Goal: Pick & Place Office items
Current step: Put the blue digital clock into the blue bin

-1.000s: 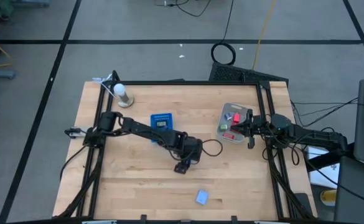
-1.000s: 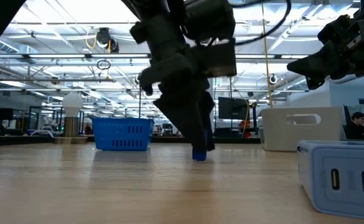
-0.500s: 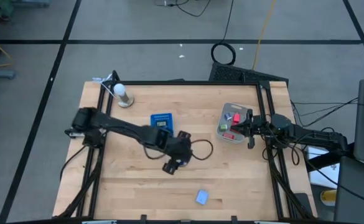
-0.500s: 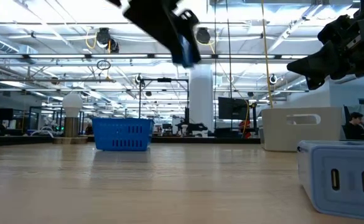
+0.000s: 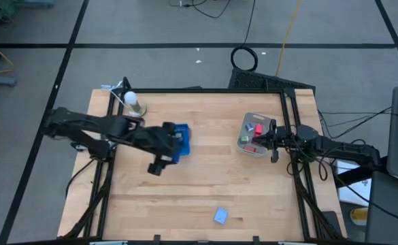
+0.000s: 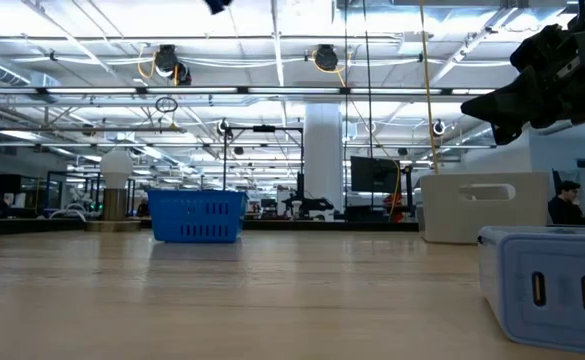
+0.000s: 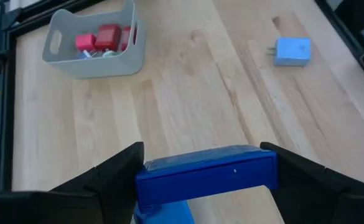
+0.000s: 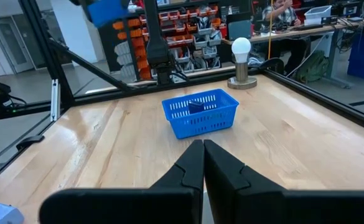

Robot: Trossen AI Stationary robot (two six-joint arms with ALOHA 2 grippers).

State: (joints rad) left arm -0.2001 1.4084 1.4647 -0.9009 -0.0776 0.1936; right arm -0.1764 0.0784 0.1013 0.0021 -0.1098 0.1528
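Note:
My left gripper (image 7: pixel 203 171) is shut on a blue office item (image 7: pixel 206 173), a small rectangular block, and holds it high over the table's left half, just in front of the blue tray (image 5: pixel 176 131). The tray stands on the wood with a dark piece (image 8: pixel 196 106) inside. A light blue piece (image 5: pixel 220 216) lies near the front edge. Red and green pieces (image 5: pixel 256 129) lie in the grey bin (image 5: pixel 243 141). Beside that bin, at the right edge, my right gripper (image 8: pixel 203 148) waits shut. My left gripper pinches the blue block between its two fingers, one finger (image 7: pixel 116 171) on each short end (image 7: pixel 145 177). The fingers slant downward from the table's left side. The block hangs level and lifted clear of the table.
A lamp with a white bulb (image 5: pixel 134 102) stands at the far left corner. A black frame (image 5: pixel 205 90) runs around the table. Bare wood (image 5: pixel 205 184) lies between the tray, the bin and the light blue piece.
My left gripper has risen from the table's middle with the blue block, which stood on the wood a second ago. It has carried it up and toward the table's left edge, to just in front of the blue tray. The block now hangs well clear of the table.

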